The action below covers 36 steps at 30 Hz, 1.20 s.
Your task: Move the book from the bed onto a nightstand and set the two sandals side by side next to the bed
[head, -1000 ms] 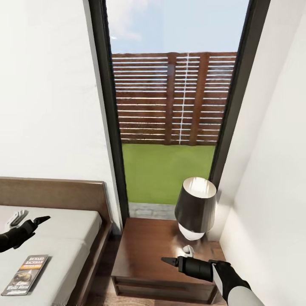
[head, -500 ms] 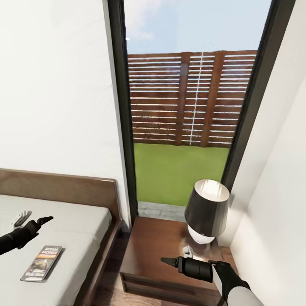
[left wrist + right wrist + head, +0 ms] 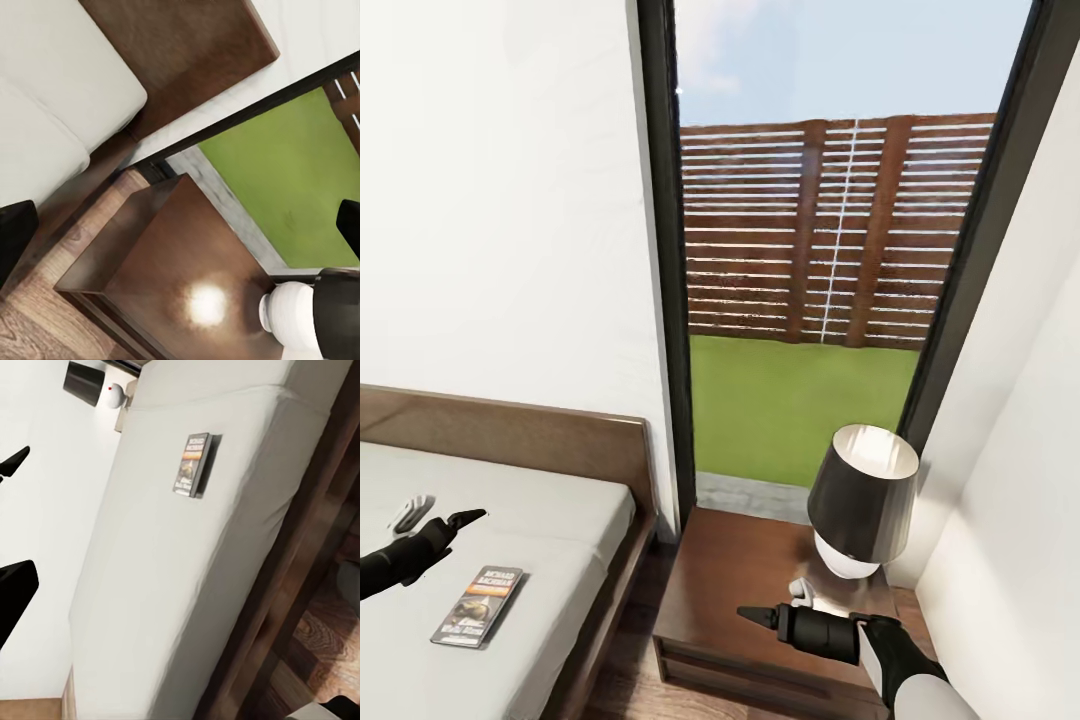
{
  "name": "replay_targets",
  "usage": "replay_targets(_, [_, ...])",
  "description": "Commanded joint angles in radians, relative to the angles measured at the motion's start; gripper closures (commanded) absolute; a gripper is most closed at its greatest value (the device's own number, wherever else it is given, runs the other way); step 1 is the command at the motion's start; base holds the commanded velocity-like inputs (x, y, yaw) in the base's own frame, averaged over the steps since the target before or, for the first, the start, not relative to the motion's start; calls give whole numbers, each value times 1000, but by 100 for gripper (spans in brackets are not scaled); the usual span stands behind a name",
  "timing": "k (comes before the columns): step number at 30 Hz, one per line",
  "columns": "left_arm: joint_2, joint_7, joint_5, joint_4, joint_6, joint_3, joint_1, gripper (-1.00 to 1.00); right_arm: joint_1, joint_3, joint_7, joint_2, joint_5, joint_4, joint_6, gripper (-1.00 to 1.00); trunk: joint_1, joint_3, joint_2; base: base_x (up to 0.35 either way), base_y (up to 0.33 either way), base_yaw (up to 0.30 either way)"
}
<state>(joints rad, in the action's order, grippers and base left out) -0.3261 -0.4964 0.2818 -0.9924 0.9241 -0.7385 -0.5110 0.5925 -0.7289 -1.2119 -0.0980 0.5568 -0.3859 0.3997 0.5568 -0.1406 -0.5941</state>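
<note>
The book (image 3: 478, 607), a thin dark paperback with an orange band, lies flat on the pale mattress of the bed (image 3: 550, 510) near its right edge. My left gripper (image 3: 438, 518) hovers open over the mattress, just left of and above the book, its fingers (image 3: 13, 240) spread wide. To the right of the bed stands the dark-brown nightstand (image 3: 730, 590) with its black-shaded lamp (image 3: 863, 495). My right gripper (image 3: 778, 603) hangs open over the nightstand's front, holding nothing. In the right wrist view the book (image 3: 193, 465) lies on the long mattress (image 3: 187, 585). The sandals are out of view.
A tall black-framed window (image 3: 665, 300) behind the nightstand shows lawn and a slatted fence. White walls close in on the left and right. The wood headboard (image 3: 510, 435) backs the bed. A strip of plank floor (image 3: 625, 670) runs between bed and nightstand. A second lamp (image 3: 88, 382) stands past the bed's far side.
The whole view has shifted, so bed, book, window and nightstand sit further right in the picture. Both grippers keep their pose and stay open.
</note>
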Motion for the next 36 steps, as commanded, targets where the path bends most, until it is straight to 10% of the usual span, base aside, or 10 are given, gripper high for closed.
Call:
replay_targets(1, [4,-5,-3,12,6,-2,-1,-100,1,-9,-5,-2,8,-2,10,-100,0,-2,-2,0,0,2])
replay_targets(36, [7,-5,-1,20,5,-1,-1,-100,1,-9,-5,-3,8,-2,10,-100,0,-2,-2,0,0,0])
